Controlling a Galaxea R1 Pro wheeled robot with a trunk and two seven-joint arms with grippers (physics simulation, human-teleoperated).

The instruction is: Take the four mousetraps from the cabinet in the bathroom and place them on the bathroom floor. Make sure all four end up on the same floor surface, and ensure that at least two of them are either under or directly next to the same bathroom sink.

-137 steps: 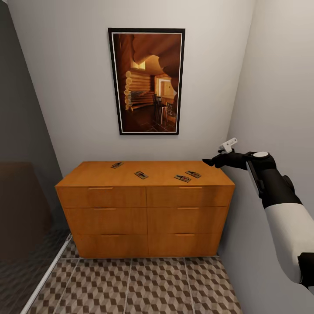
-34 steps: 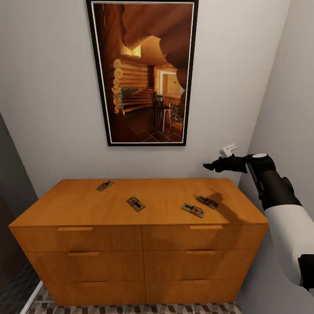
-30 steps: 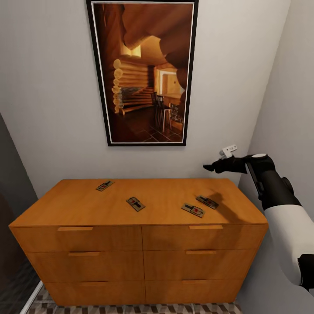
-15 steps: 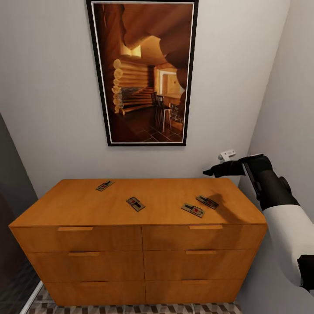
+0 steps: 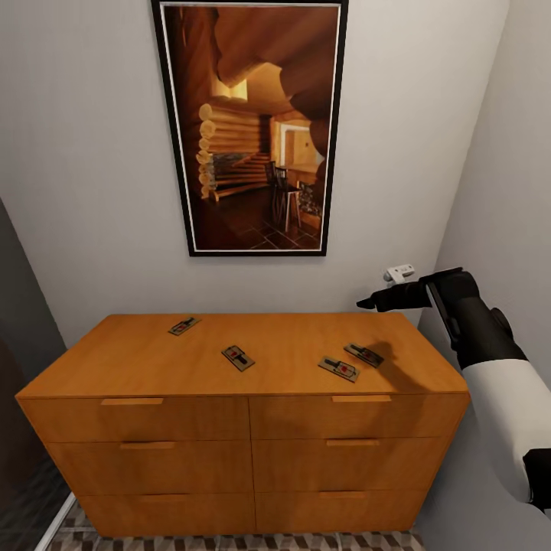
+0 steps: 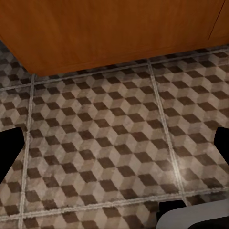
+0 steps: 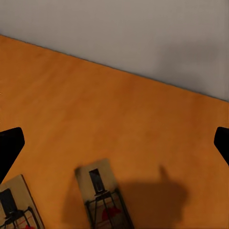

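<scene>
Several mousetraps lie on the flat top of the orange-brown cabinet [image 5: 138, 360]: one at the back left [image 5: 184, 326], one near the middle [image 5: 238, 357], and two close together at the right [image 5: 338, 369] [image 5: 364, 354]. My right gripper [image 5: 367, 304] hovers above the right pair, well clear of the top. In the right wrist view that gripper [image 7: 117, 140] is open and empty, with a mousetrap [image 7: 102, 195] and part of another [image 7: 16, 205] below it. My left gripper [image 6: 117, 143] is open and empty over the bathroom floor [image 6: 114, 157], near the cabinet's base [image 6: 109, 33].
A large framed picture [image 5: 249, 126] hangs on the wall behind the cabinet. A side wall [image 5: 505, 191] stands close on the right of my right arm. A dark panel [image 5: 19, 306] borders the cabinet's left side. A strip of tiled floor [image 5: 229, 542] shows below the drawers.
Since 4.6 s ago the camera has come closer to the cabinet. In the last second my right gripper has dropped slightly and its wrist has turned. The mousetraps have not moved.
</scene>
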